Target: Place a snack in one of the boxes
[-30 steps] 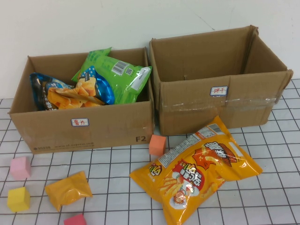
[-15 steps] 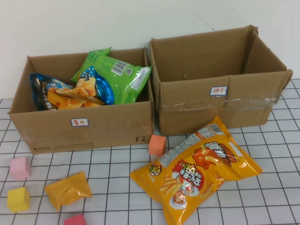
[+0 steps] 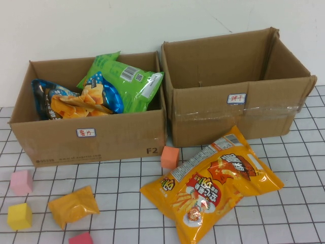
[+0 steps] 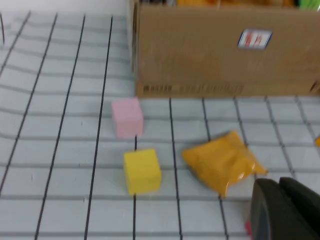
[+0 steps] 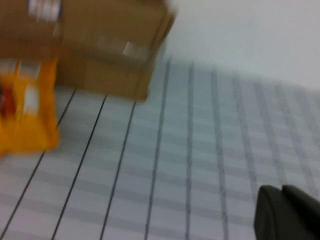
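Observation:
A large orange chip bag (image 3: 213,183) lies flat on the gridded table in front of the right cardboard box (image 3: 238,109), whose inside shows nothing. The left box (image 3: 91,140) holds a green bag (image 3: 127,84) and a blue-orange bag (image 3: 61,101). A small orange packet (image 3: 74,206) lies at the front left; it also shows in the left wrist view (image 4: 222,161). Neither arm shows in the high view. My left gripper (image 4: 280,184) is shut and empty, high above the table, well away from the small packet. My right gripper (image 5: 281,191) is shut and empty over bare table, well apart from the chip bag (image 5: 25,115).
Foam cubes lie in front of the left box: orange (image 3: 170,156), pink (image 3: 22,181), yellow (image 3: 20,215), and red (image 3: 81,238) at the front edge. The pink (image 4: 127,116) and yellow (image 4: 142,170) cubes lie beside the small packet. Open table lies right of the right box (image 5: 100,45).

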Controlling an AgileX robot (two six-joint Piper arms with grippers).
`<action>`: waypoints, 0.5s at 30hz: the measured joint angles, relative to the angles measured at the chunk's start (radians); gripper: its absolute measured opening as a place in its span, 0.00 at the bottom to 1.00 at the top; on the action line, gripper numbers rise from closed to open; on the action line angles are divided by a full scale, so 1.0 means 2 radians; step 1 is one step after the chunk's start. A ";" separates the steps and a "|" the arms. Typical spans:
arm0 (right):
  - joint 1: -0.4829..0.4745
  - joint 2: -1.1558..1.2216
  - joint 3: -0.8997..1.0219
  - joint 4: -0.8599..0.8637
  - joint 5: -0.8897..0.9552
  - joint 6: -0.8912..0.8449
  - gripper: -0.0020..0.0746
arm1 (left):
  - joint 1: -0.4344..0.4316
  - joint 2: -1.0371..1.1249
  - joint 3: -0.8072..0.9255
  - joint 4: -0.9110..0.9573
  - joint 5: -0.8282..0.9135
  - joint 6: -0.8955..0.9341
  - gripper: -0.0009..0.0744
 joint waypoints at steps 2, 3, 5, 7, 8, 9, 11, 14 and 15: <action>0.000 0.030 -0.002 0.023 0.025 -0.034 0.03 | 0.000 0.016 0.005 0.000 0.004 0.000 0.01; 0.000 0.046 -0.002 0.038 0.035 -0.050 0.03 | 0.000 0.027 0.006 -0.001 0.009 0.001 0.01; 0.000 0.077 -0.002 0.071 0.047 -0.080 0.03 | 0.000 0.057 0.007 -0.003 0.023 0.001 0.01; 0.000 0.105 -0.002 0.107 0.053 -0.113 0.03 | 0.000 0.094 0.007 -0.011 0.031 0.001 0.01; 0.000 0.116 -0.002 0.122 0.055 -0.126 0.03 | 0.000 0.110 0.005 -0.018 0.032 0.002 0.01; 0.000 0.128 -0.002 0.139 0.054 -0.141 0.03 | 0.000 0.127 -0.001 -0.023 0.033 0.005 0.01; 0.000 0.145 -0.002 0.167 0.055 -0.172 0.03 | 0.000 0.171 -0.020 -0.031 0.033 0.018 0.01; 0.000 0.162 -0.002 0.198 0.055 -0.210 0.03 | 0.000 0.237 -0.059 -0.034 0.033 0.034 0.01; 0.000 0.164 -0.002 0.205 0.055 -0.216 0.03 | 0.000 0.262 -0.075 -0.035 0.033 0.035 0.01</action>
